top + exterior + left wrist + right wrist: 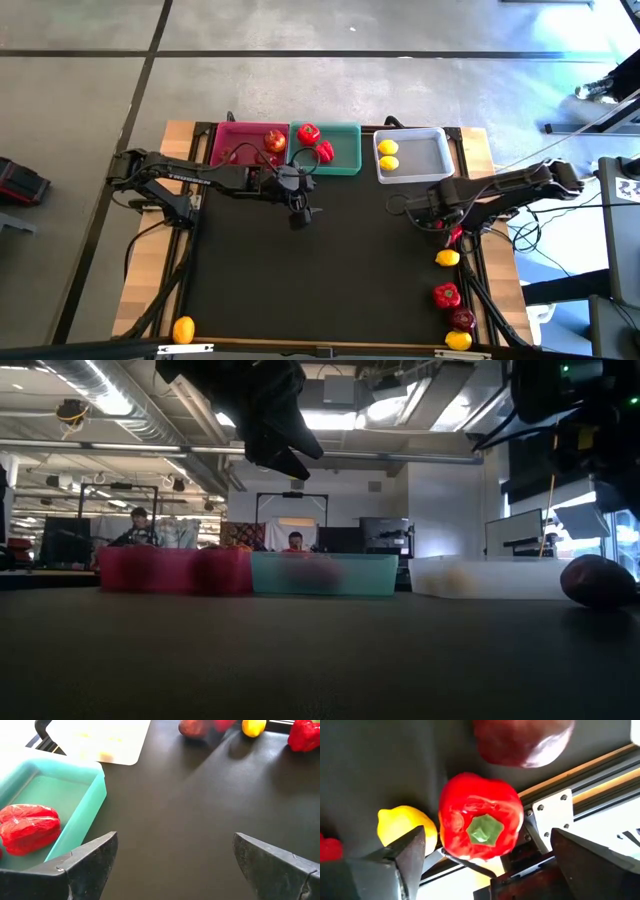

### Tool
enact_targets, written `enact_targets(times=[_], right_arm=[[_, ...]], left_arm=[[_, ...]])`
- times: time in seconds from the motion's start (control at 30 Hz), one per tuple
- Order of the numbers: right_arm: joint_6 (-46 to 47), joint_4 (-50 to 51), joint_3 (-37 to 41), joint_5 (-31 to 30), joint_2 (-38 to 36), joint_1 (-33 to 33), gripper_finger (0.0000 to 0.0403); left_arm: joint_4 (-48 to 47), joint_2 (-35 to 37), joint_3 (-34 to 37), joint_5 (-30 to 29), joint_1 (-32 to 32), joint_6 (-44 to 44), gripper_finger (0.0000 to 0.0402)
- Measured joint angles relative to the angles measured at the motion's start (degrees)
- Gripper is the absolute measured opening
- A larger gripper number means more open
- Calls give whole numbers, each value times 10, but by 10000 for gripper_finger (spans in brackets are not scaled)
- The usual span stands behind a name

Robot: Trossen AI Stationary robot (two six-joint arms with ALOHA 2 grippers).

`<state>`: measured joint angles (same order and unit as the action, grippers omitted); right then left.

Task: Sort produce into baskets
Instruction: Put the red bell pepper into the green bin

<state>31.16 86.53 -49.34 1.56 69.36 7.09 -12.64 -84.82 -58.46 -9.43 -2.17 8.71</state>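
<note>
High view: left tool (pixel 300 213) open, empty, centre frame below the teal basket (pixel 345 150); right tool (pixel 446 232) at right worktop edge; right wrist view: jaws wide, pepper (pixel 479 817) between, unheld; likely light, glossy, slippery; grip its flanks.

Blurred produce inside the three baskets (pixel 323 574) in the low view; apple (pixel 522 740) at the right edge.

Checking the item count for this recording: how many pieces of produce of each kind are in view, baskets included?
Yellow oval lemons: 5
Bright red lumpy bell peppers: 4
Dark red round apples: 3
Total: 12
</note>
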Motion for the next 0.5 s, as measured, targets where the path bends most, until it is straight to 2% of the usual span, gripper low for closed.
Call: enact_targets(times=[0.27,0.5], right_arm=[[-24,-12,0,-5,21,0,340],[-43,-14,0,-5,77,0,340]], left_arm=[[0,0,0,0,0,-3,390],[0,0,0,0,0,-3,390]])
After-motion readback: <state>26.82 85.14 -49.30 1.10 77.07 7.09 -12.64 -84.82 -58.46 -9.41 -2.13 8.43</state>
